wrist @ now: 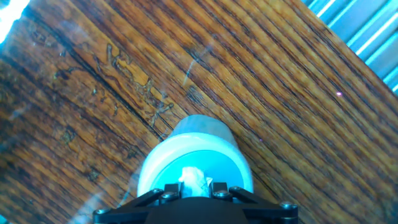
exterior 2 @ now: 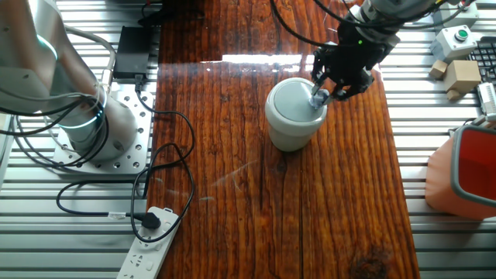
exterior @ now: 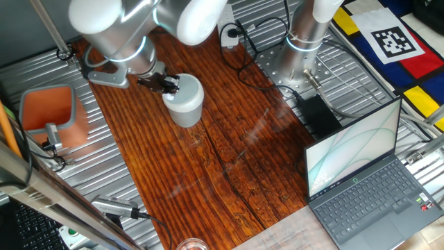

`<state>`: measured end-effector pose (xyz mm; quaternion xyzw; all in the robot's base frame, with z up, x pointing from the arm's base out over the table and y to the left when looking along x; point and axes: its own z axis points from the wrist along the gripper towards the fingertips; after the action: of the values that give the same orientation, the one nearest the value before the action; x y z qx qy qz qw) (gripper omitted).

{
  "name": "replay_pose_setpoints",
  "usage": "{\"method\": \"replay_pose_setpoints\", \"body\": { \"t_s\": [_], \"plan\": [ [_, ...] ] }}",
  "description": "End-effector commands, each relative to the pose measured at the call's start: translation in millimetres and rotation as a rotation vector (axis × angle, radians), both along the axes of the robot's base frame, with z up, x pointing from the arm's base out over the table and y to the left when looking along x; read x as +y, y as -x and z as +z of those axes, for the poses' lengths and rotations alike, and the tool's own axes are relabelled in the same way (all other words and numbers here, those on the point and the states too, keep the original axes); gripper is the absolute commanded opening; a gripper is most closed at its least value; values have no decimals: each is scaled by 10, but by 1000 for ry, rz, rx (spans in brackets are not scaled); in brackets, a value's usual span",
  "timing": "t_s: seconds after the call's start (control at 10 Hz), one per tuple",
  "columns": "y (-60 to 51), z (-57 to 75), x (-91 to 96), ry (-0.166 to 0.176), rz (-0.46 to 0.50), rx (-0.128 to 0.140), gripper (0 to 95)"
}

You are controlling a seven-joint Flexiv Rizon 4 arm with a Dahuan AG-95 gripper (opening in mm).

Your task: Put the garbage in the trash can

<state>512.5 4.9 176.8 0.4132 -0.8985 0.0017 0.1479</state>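
The trash can (exterior: 184, 102) is a pale grey-white round cup that stands on the wooden table. It also shows in the other fixed view (exterior 2: 294, 115) and in the hand view (wrist: 196, 158). My gripper (exterior: 166, 83) hangs just over the can's rim (exterior 2: 321, 94). In the hand view the gripper (wrist: 195, 186) is shut on the garbage (wrist: 193, 179), a small crumpled whitish wad. The wad sits between the fingertips, right above the can's lid. It also shows as a pale speck in the other fixed view (exterior 2: 317, 99).
An orange square-topped container (exterior: 50, 115) stands off the wood on the metal surface (exterior 2: 465, 167). An open laptop (exterior: 368, 180), a black adapter (exterior: 316, 111), a power strip (exterior 2: 151, 240) with cables and the arm's base (exterior 2: 81, 116) lie around the table.
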Motion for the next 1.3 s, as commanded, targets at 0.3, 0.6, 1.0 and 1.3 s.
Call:
{"method": "replay_pose_setpoints", "body": {
  "t_s": [0.3,0.6,1.0,1.3],
  "plan": [
    [68,-53,-67,-6,-5,8,0],
    [70,-66,-58,-8,-11,17,0],
    [53,-118,-70,-20,2,29,0],
    [18,-174,-106,-45,0,54,0]
  ]
}}
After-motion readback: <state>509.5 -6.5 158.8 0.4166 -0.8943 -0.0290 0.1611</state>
